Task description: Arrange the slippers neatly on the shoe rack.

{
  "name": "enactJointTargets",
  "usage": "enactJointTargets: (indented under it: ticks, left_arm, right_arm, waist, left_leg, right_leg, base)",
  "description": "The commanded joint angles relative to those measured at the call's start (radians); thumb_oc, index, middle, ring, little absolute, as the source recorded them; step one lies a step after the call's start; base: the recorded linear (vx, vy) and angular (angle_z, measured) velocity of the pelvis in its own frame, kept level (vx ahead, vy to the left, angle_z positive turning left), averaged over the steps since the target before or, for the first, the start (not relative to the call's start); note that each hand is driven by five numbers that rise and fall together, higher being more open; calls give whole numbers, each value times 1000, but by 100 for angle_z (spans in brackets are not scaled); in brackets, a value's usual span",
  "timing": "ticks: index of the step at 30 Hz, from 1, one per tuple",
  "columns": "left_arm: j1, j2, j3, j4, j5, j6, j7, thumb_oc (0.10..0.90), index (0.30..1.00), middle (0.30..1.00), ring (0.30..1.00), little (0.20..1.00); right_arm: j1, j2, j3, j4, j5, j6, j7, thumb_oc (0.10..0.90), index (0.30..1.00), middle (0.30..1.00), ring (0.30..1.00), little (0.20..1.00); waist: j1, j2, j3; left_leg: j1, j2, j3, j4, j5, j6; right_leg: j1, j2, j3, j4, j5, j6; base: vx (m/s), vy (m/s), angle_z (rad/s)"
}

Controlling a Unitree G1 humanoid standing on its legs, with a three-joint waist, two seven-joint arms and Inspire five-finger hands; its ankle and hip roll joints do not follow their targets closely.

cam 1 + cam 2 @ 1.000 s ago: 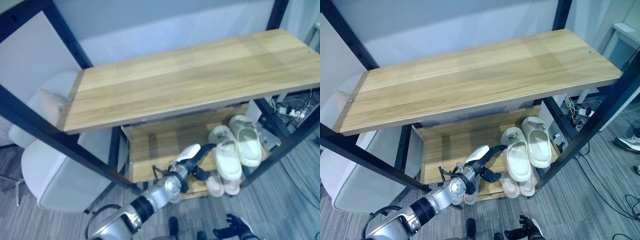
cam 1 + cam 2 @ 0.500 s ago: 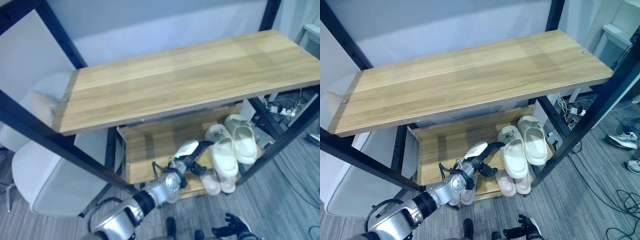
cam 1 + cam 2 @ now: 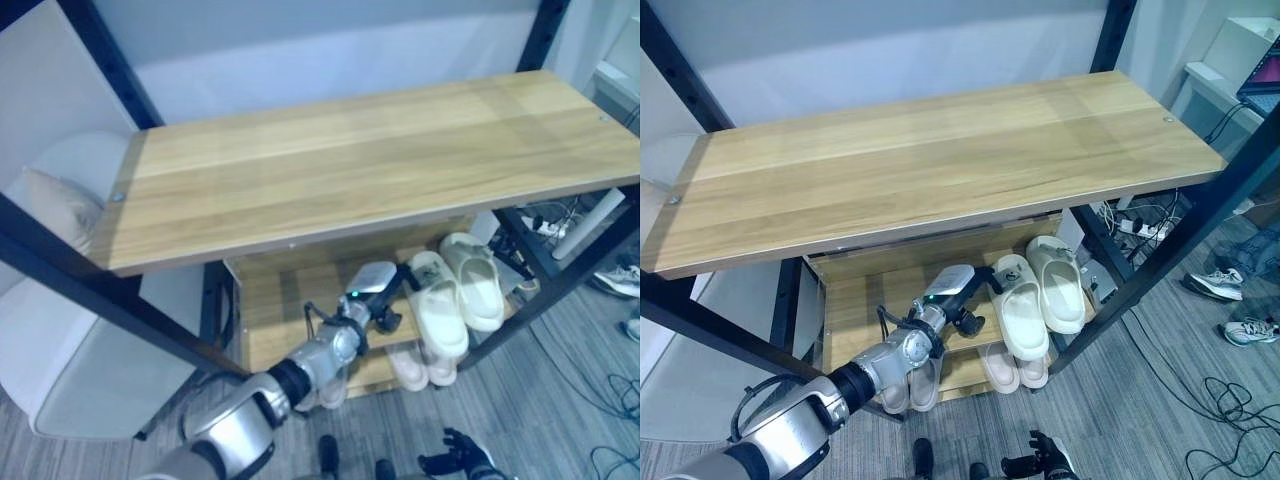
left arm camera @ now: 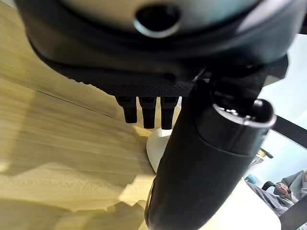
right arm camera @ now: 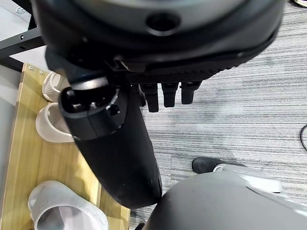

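Observation:
A pair of cream slippers (image 3: 442, 318) (image 3: 1060, 293) lies side by side on the shoe rack's middle shelf (image 3: 290, 300), at its right end. My left hand (image 3: 384, 300) (image 3: 958, 300) reaches in under the top board. Its white-covered back is up, its fingers are relaxed, and it sits right beside the toe end of the nearer cream slipper (image 4: 162, 149), holding nothing. On the bottom shelf lie a pinkish pair (image 3: 1008, 368) and a greyish pair (image 3: 904, 388). My right hand (image 3: 455, 462) hangs open and idle low over the floor.
The wide wooden top board (image 3: 370, 160) overhangs the shelves, with black frame posts (image 3: 565, 275) at the corners. A white chair (image 3: 60, 340) stands to the left. Cables and a power strip (image 3: 560, 215) lie at the right, near a person's shoes (image 3: 1215, 285).
The camera has shifted, so the whole picture slid. My left hand is still by the nearer cream slipper's toe end. The slippers have stayed put.

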Motion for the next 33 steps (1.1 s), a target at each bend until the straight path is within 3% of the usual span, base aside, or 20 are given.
enactJointTargets:
  ticks: [1,9,13,20,27,33]
  left_arm:
    - [-180,-83,44,63,34,-31,20,800,900,900,900,900]
    - [-222,56,109,-75,25,-28,8,800,900,900,900,900]
    - [-169,121,142,-181,20,-33,-9,800,900,900,900,900]
    - [-74,165,171,-271,56,-33,-28,800,900,900,900,900]
    - [51,217,233,-508,-49,-73,-75,800,900,900,900,900]
    - [87,203,246,-623,-141,-102,-110,800,900,900,900,900]
  right_arm:
    - [27,9,32,0,-28,-25,0,800,900,900,900,900]
    - [56,5,17,-54,-41,-18,27,800,900,900,900,900]
    - [61,19,3,-37,-47,-12,39,800,900,900,900,900]
    - [73,29,-18,23,-52,-6,38,800,900,900,900,900]
    - [95,32,-22,-6,-56,-3,34,800,900,900,900,900]
    - [108,35,-9,-53,-50,-6,36,800,900,900,900,900]
  waist:
    - [-10,-7,-1]
    - [3,0,-16]
    - [23,11,-31]
    - [53,14,-43]
    - [83,10,-41]
    - [95,5,-28]
  left_leg:
    - [84,27,-21,-7,-156,-55]
    - [102,24,-34,-7,-149,-56]
    - [120,18,-51,-7,-151,-54]
    - [143,12,-84,-7,-148,-50]
    - [149,10,-109,-3,-137,-50]
    - [139,17,-124,8,-123,-58]
  right_leg:
    - [0,-36,-25,-128,15,76]
    - [17,-40,-43,-99,-2,71]
    - [35,-46,-65,-85,-15,70]
    - [68,-48,-99,-82,-29,64]
    - [89,-47,-123,-80,-36,55]
    - [102,-41,-138,-92,-34,48]
  base:
    - [0,0,0]
    - [-11,-3,1]
    - [-7,12,16]
    - [-20,-3,17]
    - [-42,-23,15]
    - [-63,-50,9]
